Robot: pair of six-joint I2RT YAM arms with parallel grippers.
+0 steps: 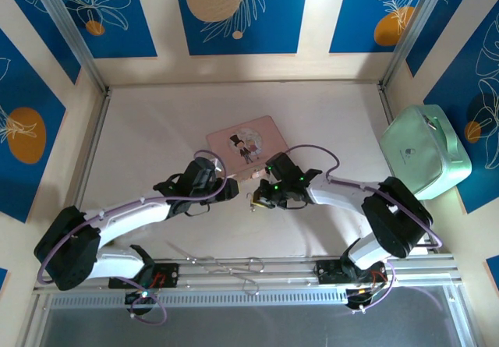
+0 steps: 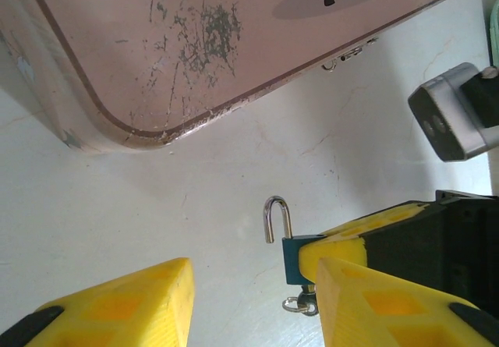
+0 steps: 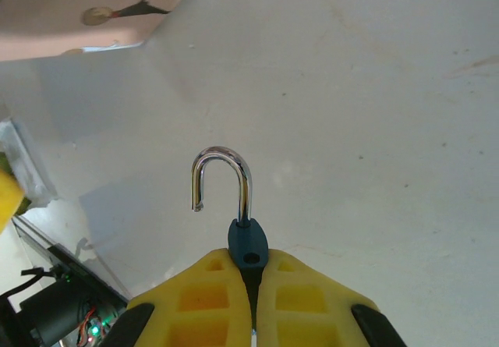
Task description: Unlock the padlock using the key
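Because my right gripper point(image 3: 251, 277) is clamped tight on just the side of the padlock point(image 3: 248, 244), one nudge could twist that small blue-teal body out from between the smooth yellow plastic pads point(image 3: 203, 300). My left gripper point(image 2: 253, 292) hangs half open just beside it, holding nothing. It could knock the little metal ring point(image 2: 300, 305) dangling under the lock; whether the key sits there I cannot tell. The thin polished shackle point(image 3: 224, 164) curves up, one end free. Beyond lie the matte white table point(image 3: 374, 90) and the scuffed, round-cornered pink box point(image 2: 156, 43).
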